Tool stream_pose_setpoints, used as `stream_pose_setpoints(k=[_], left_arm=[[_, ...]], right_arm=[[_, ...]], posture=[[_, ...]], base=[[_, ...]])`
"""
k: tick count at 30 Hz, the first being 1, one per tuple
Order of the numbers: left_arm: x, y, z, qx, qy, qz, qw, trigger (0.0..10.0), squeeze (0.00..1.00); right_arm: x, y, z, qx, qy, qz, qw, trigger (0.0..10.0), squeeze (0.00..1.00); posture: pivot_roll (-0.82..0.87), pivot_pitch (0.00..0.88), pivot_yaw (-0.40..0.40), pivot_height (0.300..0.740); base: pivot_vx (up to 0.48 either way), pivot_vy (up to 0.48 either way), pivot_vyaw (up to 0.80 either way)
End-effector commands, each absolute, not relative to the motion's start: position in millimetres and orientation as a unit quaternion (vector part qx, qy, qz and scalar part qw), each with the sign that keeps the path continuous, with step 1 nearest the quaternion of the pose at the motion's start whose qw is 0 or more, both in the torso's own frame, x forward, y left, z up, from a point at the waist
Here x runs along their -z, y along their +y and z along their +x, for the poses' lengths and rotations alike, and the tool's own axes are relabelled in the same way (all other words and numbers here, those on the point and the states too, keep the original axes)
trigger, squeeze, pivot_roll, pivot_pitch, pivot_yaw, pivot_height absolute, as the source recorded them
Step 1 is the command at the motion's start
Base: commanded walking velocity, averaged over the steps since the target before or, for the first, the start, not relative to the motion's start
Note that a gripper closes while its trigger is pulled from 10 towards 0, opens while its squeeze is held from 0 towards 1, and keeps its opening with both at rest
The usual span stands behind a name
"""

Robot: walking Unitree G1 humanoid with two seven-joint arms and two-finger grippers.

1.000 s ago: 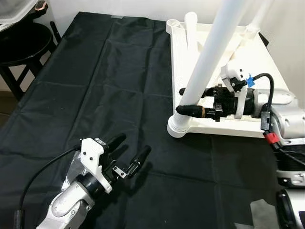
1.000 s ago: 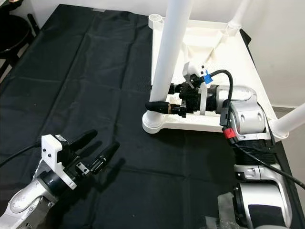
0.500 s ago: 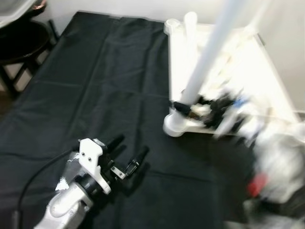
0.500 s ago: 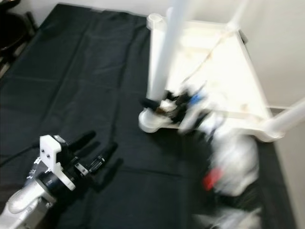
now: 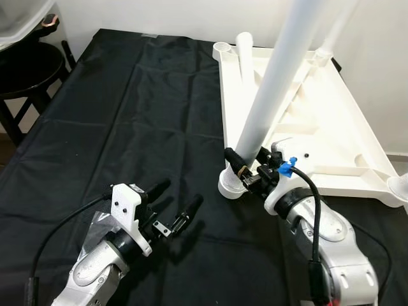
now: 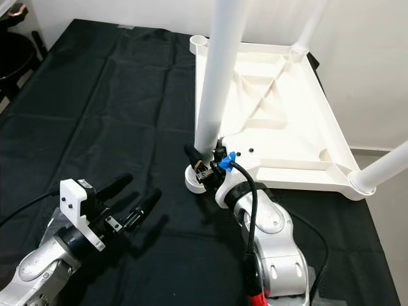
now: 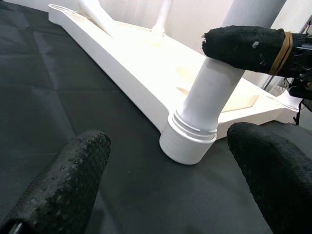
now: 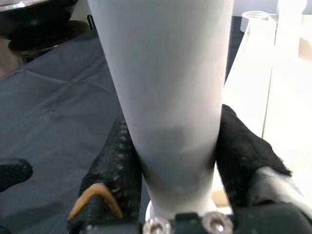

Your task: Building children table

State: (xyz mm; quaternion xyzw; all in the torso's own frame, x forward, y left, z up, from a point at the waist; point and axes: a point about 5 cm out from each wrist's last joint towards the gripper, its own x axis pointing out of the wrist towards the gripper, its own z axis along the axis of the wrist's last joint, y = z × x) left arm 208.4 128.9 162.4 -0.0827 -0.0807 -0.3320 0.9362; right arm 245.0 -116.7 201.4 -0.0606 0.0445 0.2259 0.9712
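A white tabletop (image 5: 331,121) lies upside down on a black-draped counter (image 5: 127,127) as the right pincer (image 5: 250,167) pinches a leg (image 5: 274,83) just above the near corner socket (image 5: 231,182). The left pincer (image 5: 167,205), spread and empty, hovers near that socket. The leg looks part-seated; the next move likely calls for twisting or pressing it home.

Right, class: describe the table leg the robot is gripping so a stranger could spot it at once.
Find the white tabletop lying upside down on the black cloth. At its nearest corner stands a white leg. Unlike the other legs, it has the right tool clamped around its base.
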Motion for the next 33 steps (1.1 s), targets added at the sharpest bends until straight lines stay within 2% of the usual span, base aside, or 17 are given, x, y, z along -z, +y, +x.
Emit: stream_pose_setpoints(k=[1, 2, 4, 8, 9, 16, 20, 21, 23, 24, 26, 27, 28, 29, 31, 32, 33], left_arm=[[-160, 129, 206, 0.33, -0.077, -0.086, 0.937, 10.0, 0.0], [-160, 129, 206, 0.33, -0.076, -0.086, 0.937, 10.0, 0.0], [-161, 129, 206, 0.333, -0.075, -0.088, 0.936, 10.0, 0.0], [-161, 128, 206, 0.334, -0.074, -0.088, 0.936, 10.0, 0.0], [-161, 128, 205, 0.335, -0.073, -0.088, 0.935, 10.0, 0.0], [-162, 128, 202, 0.335, -0.071, -0.088, 0.935, 10.0, 0.0], [-162, 128, 201, 0.336, -0.07, -0.088, 0.935, 10.0, 0.0], [-162, 128, 201, 0.336, -0.07, -0.088, 0.935, 10.0, 0.0], [-162, 129, 201, 0.336, -0.07, -0.088, 0.935, 10.0, 0.0], [-162, 128, 201, 0.336, -0.07, -0.087, 0.935, 10.0, 0.0], [-162, 128, 201, 0.334, -0.07, -0.087, 0.936, 10.0, 0.0], [-162, 127, 201, 0.333, -0.071, -0.086, 0.936, 10.0, 0.0], [-162, 127, 201, 0.333, -0.071, -0.086, 0.936, 10.0, 0.0], [-162, 127, 201, 0.333, -0.071, -0.086, 0.936, 10.0, 0.0], [-162, 127, 201, 0.333, -0.071, -0.086, 0.936, 10.0, 0.0], [-162, 127, 200, 0.333, -0.071, -0.086, 0.936, 10.0, 0.0], [-162, 127, 200, 0.332, -0.071, -0.087, 0.936, 10.0, 0.0]], right_arm=[[-171, -114, 241, -0.233, 0.144, -0.047, 0.961, 10.0, 0.71], [-179, -114, 243, -0.245, 0.131, -0.042, 0.96, 10.0, 1.0], [-199, -119, 255, -0.333, 0.089, -0.048, 0.937, 10.0, 1.0], [-207, -125, 259, -0.372, 0.071, -0.059, 0.924, 10.0, 1.0], [-214, -131, 262, -0.413, 0.055, -0.079, 0.906, 10.0, 1.0], [-230, -170, 287, -0.471, 0.049, -0.137, 0.87, 10.0, 1.0], [-242, -174, 298, -0.479, 0.031, -0.153, 0.864, 10.0, 1.0], [-248, -174, 304, -0.481, 0.022, -0.149, 0.864, 10.0, 0.77], [-252, -174, 308, -0.488, 0.016, -0.145, 0.861, 10.0, 0.77], [-257, -172, 312, -0.493, 0.002, -0.143, 0.858, 10.0, 0.0], [-264, -168, 317, -0.511, -0.017, -0.143, 0.847, 10.0, 0.0], [-265, -168, 318, -0.519, -0.022, -0.145, 0.842, 7.0, 0.0], [-265, -168, 318, -0.519, -0.022, -0.145, 0.842, 7.0, 0.0], [-268, -168, 320, -0.526, -0.027, -0.143, 0.838, 2.2, 0.0], [-268, -168, 320, -0.526, -0.027, -0.143, 0.838, 2.2, 0.0], [-269, -169, 320, -0.534, -0.028, -0.145, 0.832, 0.0, 0.0], [-271, -170, 321, -0.54, -0.028, -0.145, 0.829, 0.0, 0.0]], posture=[[0.0, 0.239, -0.097, 0.74], [0.0, 0.243, -0.092, 0.74], [0.0, 0.249, -0.085, 0.74], [0.0, 0.249, -0.085, 0.74], [0.01, 0.256, -0.082, 0.74], [0.03, 0.272, -0.072, 0.74], [0.03, 0.272, -0.072, 0.74], [0.03, 0.272, -0.073, 0.74], [0.03, 0.272, -0.074, 0.74], [0.04, 0.271, -0.076, 0.74], [0.05, 0.272, -0.077, 0.74], [0.05, 0.271, -0.079, 0.74], [0.05, 0.271, -0.079, 0.74], [0.05, 0.271, -0.079, 0.74], [0.05, 0.271, -0.079, 0.74], [0.04, 0.271, -0.08, 0.74], [0.04, 0.271, -0.08, 0.74]], base=[[0.0, 0.0, 0.0], [0.0, 0.0, 0.0], [0.0, 0.0, 0.0], [0.0, 0.0, 0.0], [0.0, 0.0, 0.0], [0.0, 0.0, 0.0], [0.0, 0.0, 0.0], [0.0, 0.0, 0.0], [0.0, 0.0, 0.0], [0.0, 0.0, 0.0], [0.0, 0.0, 0.0], [0.0, 0.0, 0.0], [0.0, 0.0, 0.0], [0.0, 0.0, 0.0], [0.0, 0.0, 0.0], [0.0, 0.0, 0.0], [0.0, 0.0, 0.0]])
